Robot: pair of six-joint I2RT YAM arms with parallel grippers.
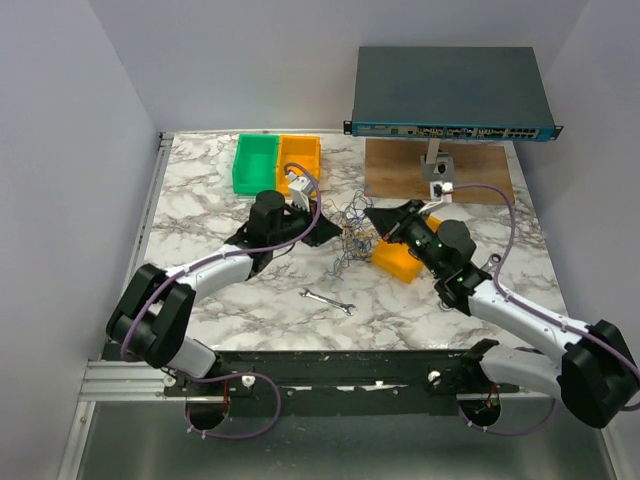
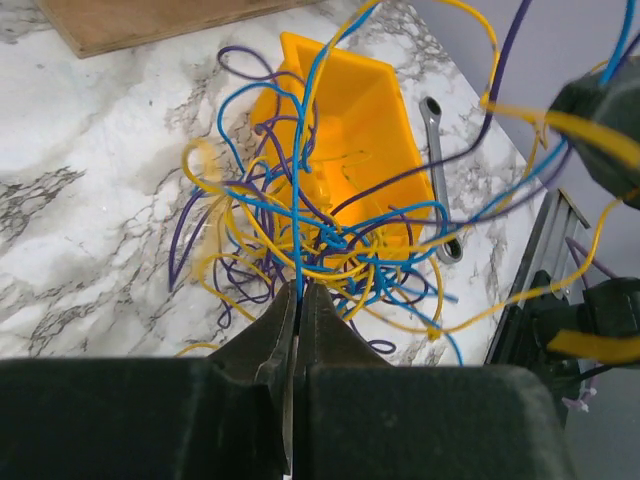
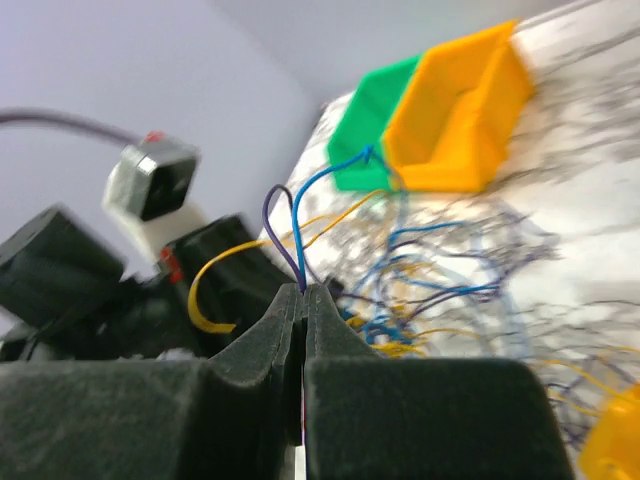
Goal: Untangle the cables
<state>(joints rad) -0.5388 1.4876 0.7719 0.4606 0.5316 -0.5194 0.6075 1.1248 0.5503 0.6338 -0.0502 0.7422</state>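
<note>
The cables [image 1: 355, 235] are a loose tangle of thin blue, yellow and purple wires in the middle of the marble table, between my two grippers. In the left wrist view the tangle [image 2: 310, 220] spreads over the table and an orange bin [image 2: 345, 110]. My left gripper [image 2: 298, 290] is shut, with a blue wire pinched at its tips. My right gripper [image 3: 303, 288] is shut on a blue wire and a purple wire that rise from its tips. From above, the left gripper [image 1: 325, 232] is left of the tangle and the right gripper [image 1: 378, 218] is right of it.
A small orange bin [image 1: 397, 260] lies under the right arm, and a wrench [image 1: 328, 301] lies nearer the front. Green [image 1: 256, 163] and orange [image 1: 299, 160] bins stand at the back left. A network switch [image 1: 450, 92] on a stand rises over a wooden board [image 1: 400, 172].
</note>
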